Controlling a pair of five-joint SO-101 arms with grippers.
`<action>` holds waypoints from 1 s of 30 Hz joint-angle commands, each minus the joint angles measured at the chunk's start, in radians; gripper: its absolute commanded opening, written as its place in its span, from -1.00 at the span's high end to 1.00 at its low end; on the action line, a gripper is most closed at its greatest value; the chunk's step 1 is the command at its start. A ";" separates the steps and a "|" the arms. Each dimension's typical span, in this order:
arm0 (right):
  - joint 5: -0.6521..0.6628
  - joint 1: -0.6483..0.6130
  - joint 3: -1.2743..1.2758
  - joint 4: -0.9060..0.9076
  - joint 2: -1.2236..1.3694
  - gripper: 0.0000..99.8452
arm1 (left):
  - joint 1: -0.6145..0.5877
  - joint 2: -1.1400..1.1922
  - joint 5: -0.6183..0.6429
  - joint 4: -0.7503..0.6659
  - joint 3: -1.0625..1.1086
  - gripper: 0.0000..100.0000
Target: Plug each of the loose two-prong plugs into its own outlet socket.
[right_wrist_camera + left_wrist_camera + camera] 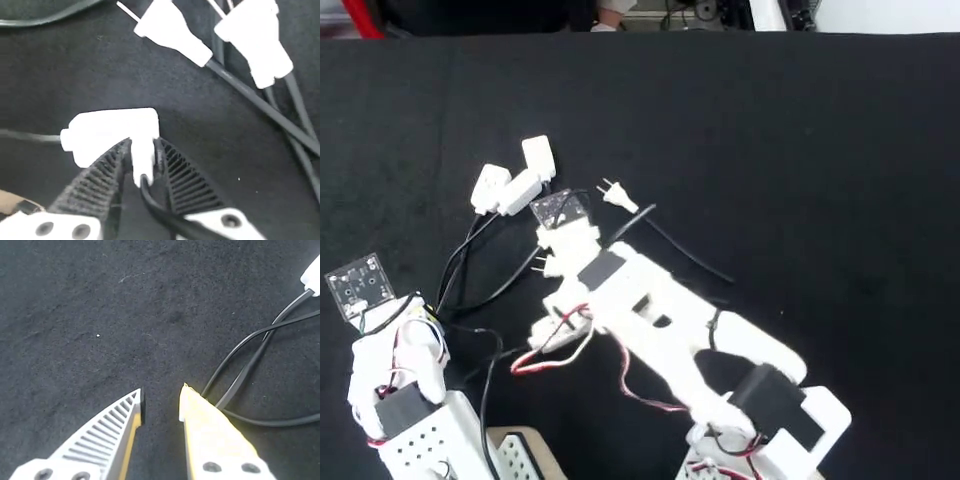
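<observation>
**Right gripper** [142, 144]: jaws clenched on a narrow white plug [143, 162], gripped across its body. A black cable [160, 215] leaves the rear of this plug and runs back between the fingers. The plug's front end butts against a white block [107, 131] lying crosswise on the black table [65, 80]. Whether the prongs are seated in the block cannot be told. Just beyond the block lie two more white pieces on dark leads. One is a second plug [172, 32] with bare prongs exposed. The other is a third plug.

**High view:** the right arm [660, 320] extends from the near right edge to the middle of the table. Its gripper end is at a cluster of white pieces [515, 180]. A loose plug [617, 197] lies just beside that gripper, prongs free, its lead trailing off to the right. Another pair of bare prongs [540, 263] shows beside the arm's wrist.

**Left gripper** [160, 402]: jaws released, grasping nothing, tips apart over the table. Black cords [250, 365] lie just beside one fingertip. The left arm [405, 380] sits at the near left corner, apart from the cluster.
</observation>
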 commanded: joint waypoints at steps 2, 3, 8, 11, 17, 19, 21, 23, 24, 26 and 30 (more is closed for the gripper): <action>0.044 0.115 0.042 0.080 0.047 0.98 | 0.005 -0.005 -0.006 -0.021 -0.007 0.73; 0.044 0.126 0.042 0.087 0.047 0.98 | 0.005 -0.005 -0.006 -0.021 -0.007 0.73; 0.049 0.192 0.045 0.163 0.047 0.98 | 0.004 -0.005 -0.006 -0.023 -0.007 0.73; 0.100 0.238 0.082 0.173 0.033 0.98 | 0.002 -0.005 -0.006 -0.023 -0.007 0.73; 0.137 0.430 0.166 0.190 -0.130 0.98 | 0.002 -0.005 -0.006 -0.023 -0.007 0.73; 0.176 0.532 0.193 0.227 -0.197 0.98 | 0.002 -0.005 -0.006 -0.023 -0.007 0.73; 0.241 0.651 0.217 0.252 -0.255 0.98 | 0.005 -0.005 -0.006 -0.023 -0.007 0.73; 0.311 0.775 0.249 0.253 -0.300 0.98 | 0.007 -0.005 -0.006 -0.023 -0.007 0.73; 0.347 0.835 0.266 0.252 -0.318 0.98 | 0.008 -0.005 -0.006 -0.023 -0.007 0.73; 0.436 0.953 0.300 0.250 -0.352 0.98 | 0.007 -0.005 -0.006 -0.023 -0.007 0.73; 0.624 1.223 0.328 0.181 -0.389 0.98 | 0.007 -0.005 -0.006 -0.023 -0.007 0.73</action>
